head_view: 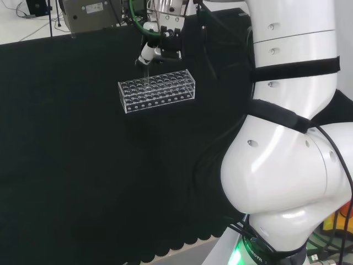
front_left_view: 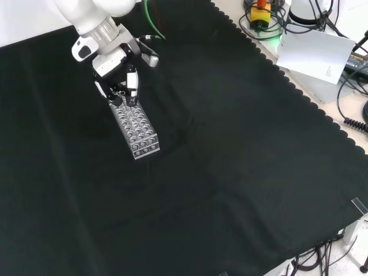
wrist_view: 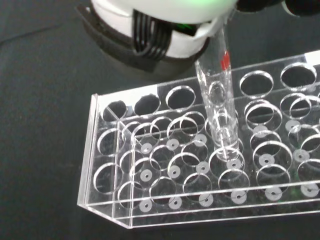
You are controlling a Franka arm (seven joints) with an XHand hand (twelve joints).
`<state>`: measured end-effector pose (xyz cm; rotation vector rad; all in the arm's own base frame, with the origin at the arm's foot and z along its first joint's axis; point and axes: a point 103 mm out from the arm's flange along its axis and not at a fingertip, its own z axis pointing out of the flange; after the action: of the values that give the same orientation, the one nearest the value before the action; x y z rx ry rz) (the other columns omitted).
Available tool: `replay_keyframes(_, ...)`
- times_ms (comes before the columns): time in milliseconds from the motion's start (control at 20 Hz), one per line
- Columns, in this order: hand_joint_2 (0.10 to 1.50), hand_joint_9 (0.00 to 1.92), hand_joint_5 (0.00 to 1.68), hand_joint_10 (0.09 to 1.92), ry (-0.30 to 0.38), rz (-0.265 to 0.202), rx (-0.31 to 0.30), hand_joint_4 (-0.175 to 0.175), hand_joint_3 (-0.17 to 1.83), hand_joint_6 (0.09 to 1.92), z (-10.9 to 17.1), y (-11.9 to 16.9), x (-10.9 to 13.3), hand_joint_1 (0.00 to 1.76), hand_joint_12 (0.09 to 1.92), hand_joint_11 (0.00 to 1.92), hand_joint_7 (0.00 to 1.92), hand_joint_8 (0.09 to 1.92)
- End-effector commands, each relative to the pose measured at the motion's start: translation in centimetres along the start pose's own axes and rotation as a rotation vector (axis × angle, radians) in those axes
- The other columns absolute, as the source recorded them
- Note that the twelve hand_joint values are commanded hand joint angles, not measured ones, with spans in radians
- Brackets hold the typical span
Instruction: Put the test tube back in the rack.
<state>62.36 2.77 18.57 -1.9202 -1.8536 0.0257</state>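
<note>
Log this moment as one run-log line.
stage: inserting | hand: shut on test tube | test tube: upright, lower end in rack hole | release: not yet

And here we are in a robotics lab, no question. The worktop (front_left_view: 241, 172) is draped in black cloth with a scalloped edge, and a clear plastic rack (head_view: 158, 90) for test tubes stands on it. Loose cables (front_left_view: 351, 86) trail along the bench edge in the front view, beside a white sheet of paper (front_left_view: 313, 54). A grey equipment box (head_view: 91, 14) sits at the back in the head view.
</note>
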Motion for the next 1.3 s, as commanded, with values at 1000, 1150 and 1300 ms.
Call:
replay_keyframes(1000,0.66,1.78,1.42,0.17,0.024,-0.007,0.048,-0.175,0.58,0.36,3.0,0.2,-0.4,1.23,0.82,1.40,1.88,0.19)
replay_keyframes(1150,0.67,1.77,1.41,0.17,0.031,-0.048,0.110,-0.175,0.56,0.36,2.8,0.8,0.0,1.23,0.84,1.38,1.87,0.18)
replay_keyframes(1300,0.75,1.69,1.34,0.16,0.067,-0.080,0.136,-0.175,0.45,0.46,2.5,1.0,0.5,1.22,1.07,1.21,1.79,0.17)
